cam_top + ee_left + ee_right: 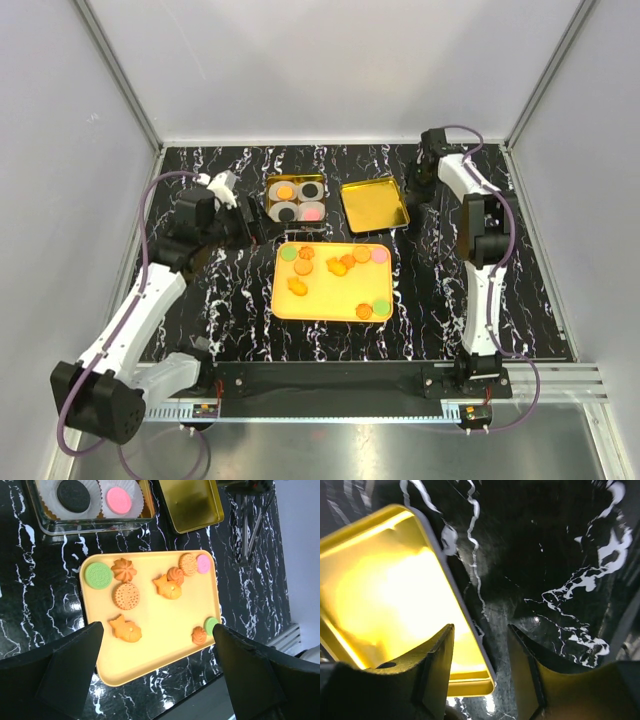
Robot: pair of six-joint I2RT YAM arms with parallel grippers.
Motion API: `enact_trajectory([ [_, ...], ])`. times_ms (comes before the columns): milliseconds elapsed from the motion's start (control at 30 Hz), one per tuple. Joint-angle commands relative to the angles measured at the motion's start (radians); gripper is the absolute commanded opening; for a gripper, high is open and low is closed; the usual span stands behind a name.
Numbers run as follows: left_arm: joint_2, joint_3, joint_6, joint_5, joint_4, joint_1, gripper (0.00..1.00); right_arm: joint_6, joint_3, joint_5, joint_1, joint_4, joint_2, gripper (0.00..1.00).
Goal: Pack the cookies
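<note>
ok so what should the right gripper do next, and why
Probably close the right gripper the rest of the way onto the rim of the gold lid. Its fingers straddle that edge with a gap on each side, and the tin already holds four cookies, so the lid looks due to go on.

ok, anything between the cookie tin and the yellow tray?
Nothing. Only a bare strip of black marble table separates the tin from the tray, clearest in the left wrist view.
</note>
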Motion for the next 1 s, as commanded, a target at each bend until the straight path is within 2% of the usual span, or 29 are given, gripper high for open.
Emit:
enact_trajectory([
  [0, 0.084, 0.101, -0.053, 0.041, 0.090, -0.021, 0.99, -0.020, 0.075, -0.049, -0.004, -0.027, 0.011, 0.53],
  [200, 0.285, 0.234, -0.102, 0.007, 0.148, -0.094, 0.99, -0.016, 0.081, -0.054, -0.003, -0.033, 0.050, 0.52],
  [300, 0.404, 0.328, -0.116, 0.010, 0.168, -0.130, 0.99, -0.017, 0.079, -0.041, -0.004, -0.045, 0.063, 0.45],
  [367, 0.507, 0.420, -0.113, -0.002, 0.147, -0.155, 0.99, -0.020, 0.092, -0.037, -0.003, -0.062, 0.071, 0.42],
  [633, 0.814, 0.722, -0.122, -0.047, 0.067, -0.204, 0.99, -0.010, 0.069, -0.067, -0.003, -0.044, 0.073, 0.37],
  [733, 0.917, 0.806, -0.115, -0.054, 0.025, -0.215, 0.99, -0.005, 0.069, -0.081, -0.001, -0.039, 0.082, 0.30],
  [867, 0.995, 0.846, -0.093, -0.088, 0.006, -0.215, 0.99, -0.006, 0.070, -0.100, 0.000, -0.044, 0.088, 0.18],
  [967, 1.037, 0.888, -0.087, -0.081, -0.016, -0.215, 0.99, -0.008, 0.055, -0.118, -0.003, -0.042, 0.059, 0.02],
])
